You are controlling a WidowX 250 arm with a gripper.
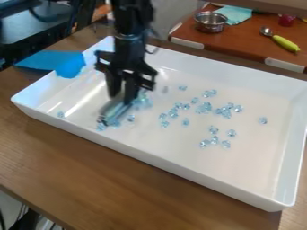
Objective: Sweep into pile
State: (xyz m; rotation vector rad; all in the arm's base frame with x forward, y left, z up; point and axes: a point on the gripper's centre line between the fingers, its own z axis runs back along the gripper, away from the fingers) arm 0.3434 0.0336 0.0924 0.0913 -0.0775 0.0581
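We saw a brown wooden table point(146, 191) beneath a white rectangular shallow tray point(162, 168). At the far right, we saw a red-brown tabletop point(240, 45). The black two-finger gripper point(121, 98) hung over the tray's left half, pinching a long grey-blue sweeping tool point(112, 113) that slanted down to the near left. Blue flat material point(51, 60) overlapped the tray's far left rim. A round silver metal bowl point(210, 23) sat on the red-brown tabletop. Small translucent light-blue pieces point(204, 108) lay scattered across the tray's middle, some beside the tool, with single ones farther left and right.
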